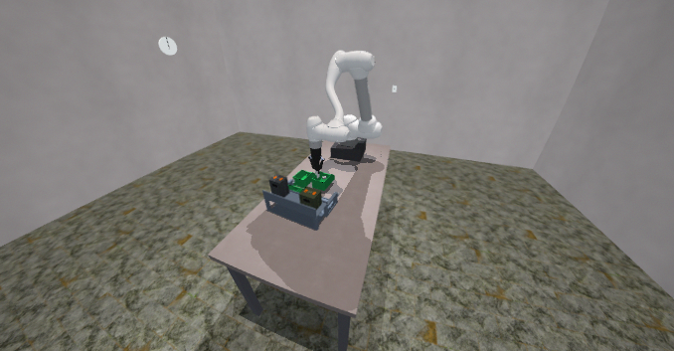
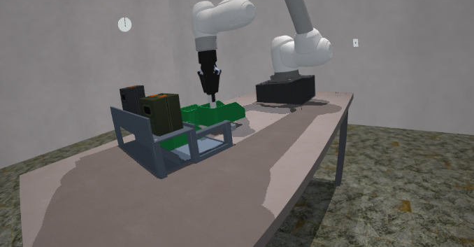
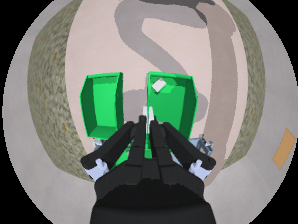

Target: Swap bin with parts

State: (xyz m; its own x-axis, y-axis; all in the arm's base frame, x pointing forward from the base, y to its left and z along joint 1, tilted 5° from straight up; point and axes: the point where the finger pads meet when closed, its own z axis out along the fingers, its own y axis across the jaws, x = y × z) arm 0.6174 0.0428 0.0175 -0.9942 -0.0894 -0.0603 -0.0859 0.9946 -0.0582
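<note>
My gripper [image 1: 317,172] [image 2: 213,101] [image 3: 147,112] points down and is shut on the left side wall of the green bin with a white part [image 1: 324,182] [image 2: 225,114] [image 3: 172,107]. This bin hangs a little above the table, its shadow apart from it. The white part [image 3: 158,85] lies inside. An empty green bin [image 1: 302,176] [image 3: 105,107] stands upright on the table beside it, partly hidden in the exterior view. The grey-blue shelf [image 1: 290,211] [image 2: 131,123] stands in front of them. More green [image 2: 175,141] shows under its board; bare shelf floor [image 2: 204,145] shows next to that.
A black box [image 1: 278,185] [image 2: 133,99] and an olive box [image 1: 310,198] [image 2: 162,114] with orange marks stand on the shelf's upper board. The robot's black base [image 1: 348,150] [image 2: 284,89] is at the far end of the table [image 1: 318,255] [image 2: 210,196].
</note>
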